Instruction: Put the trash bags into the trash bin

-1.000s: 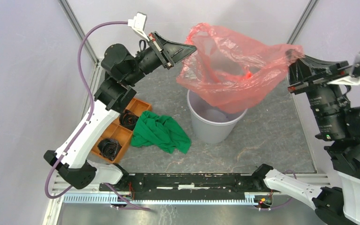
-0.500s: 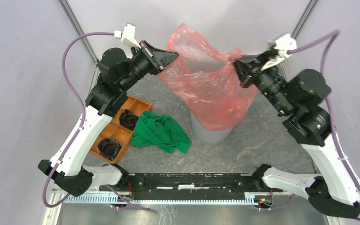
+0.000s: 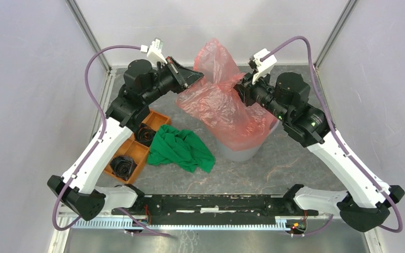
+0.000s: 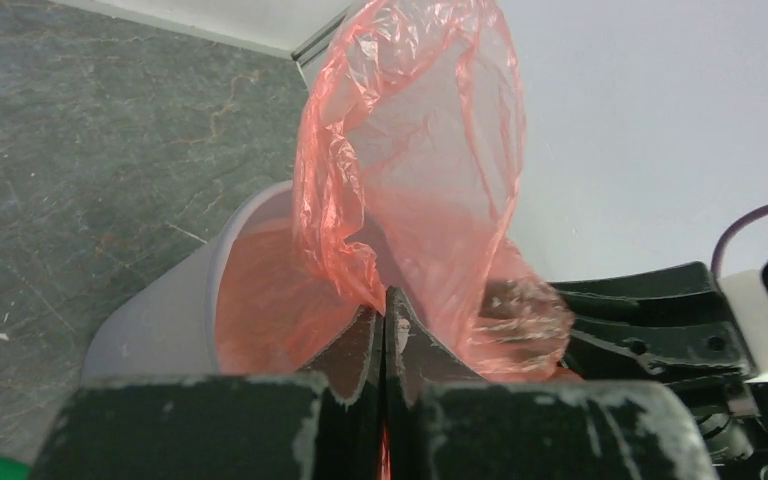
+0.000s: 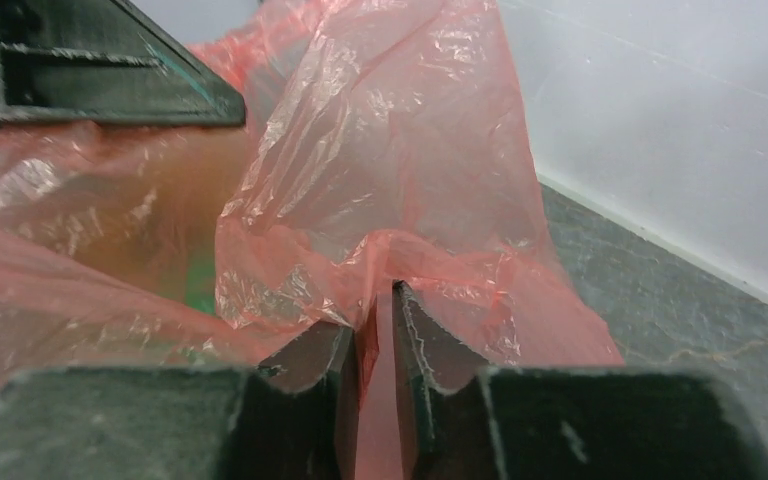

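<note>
Over the trash bin (image 3: 241,152), left claw (image 4: 386,305) pinches the trash bag (image 3: 219,103), right claw (image 5: 372,305) parted: film may slump outside the rim.

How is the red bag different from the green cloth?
The red bag is shiny and see-through; the green cloth is solid and dull. The red bag is held up over the bin by the left gripper; the green cloth lies on the table, untouched. Both are crumpled.
</note>
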Robot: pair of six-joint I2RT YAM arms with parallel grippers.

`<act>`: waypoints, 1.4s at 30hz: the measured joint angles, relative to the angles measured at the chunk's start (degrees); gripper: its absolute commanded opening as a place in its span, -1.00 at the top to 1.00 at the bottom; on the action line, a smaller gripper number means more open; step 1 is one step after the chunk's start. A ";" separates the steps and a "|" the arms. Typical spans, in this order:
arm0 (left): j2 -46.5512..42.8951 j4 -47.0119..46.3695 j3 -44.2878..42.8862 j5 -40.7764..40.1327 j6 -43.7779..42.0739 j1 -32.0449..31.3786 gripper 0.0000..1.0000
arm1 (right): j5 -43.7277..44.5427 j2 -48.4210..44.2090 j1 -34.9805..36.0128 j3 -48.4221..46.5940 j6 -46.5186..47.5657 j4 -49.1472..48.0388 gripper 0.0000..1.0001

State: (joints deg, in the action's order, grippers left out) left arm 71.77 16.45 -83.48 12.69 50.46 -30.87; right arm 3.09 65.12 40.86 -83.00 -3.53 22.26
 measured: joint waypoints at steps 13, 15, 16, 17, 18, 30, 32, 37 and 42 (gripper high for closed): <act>12.98 -10.75 -5.79 5.40 2.67 0.00 0.96 | 17.16 -1.57 0.00 -2.54 7.91 -2.21 0.57; 13.99 -10.12 -6.84 4.70 2.60 0.00 0.96 | 20.02 -0.15 -0.02 -3.63 9.09 -1.88 0.32; 14.10 -9.70 -7.26 3.91 2.56 0.11 0.96 | 20.24 0.74 -0.07 -4.35 9.31 -1.49 0.19; 14.10 -9.38 -7.48 3.72 2.56 0.39 0.96 | 20.20 1.68 -0.13 -5.09 9.49 -0.66 0.00; 13.97 -9.42 -7.58 3.61 2.56 0.79 0.96 | 19.91 2.19 -0.11 -5.35 9.40 0.13 -0.19; 12.72 -9.75 -4.04 3.48 2.58 7.28 0.96 | 13.81 -9.46 -0.11 -7.80 5.92 13.68 -0.96; 12.59 -9.79 -3.87 3.74 2.56 7.28 0.96 | 13.22 -11.96 -0.11 -7.93 5.68 14.73 -0.96; 12.13 -9.86 -3.39 4.17 2.56 7.28 0.96 | 10.05 -17.64 -0.11 -5.35 5.09 18.08 -0.96; 11.78 -10.40 -3.30 5.20 2.60 7.28 0.96 | 3.23 -18.49 -0.11 2.27 4.92 19.37 -0.96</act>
State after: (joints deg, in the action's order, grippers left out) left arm 83.55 6.04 -86.78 17.89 53.06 -23.59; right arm 6.33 46.63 40.75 -80.73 1.39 41.63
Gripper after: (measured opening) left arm 0.028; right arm 0.979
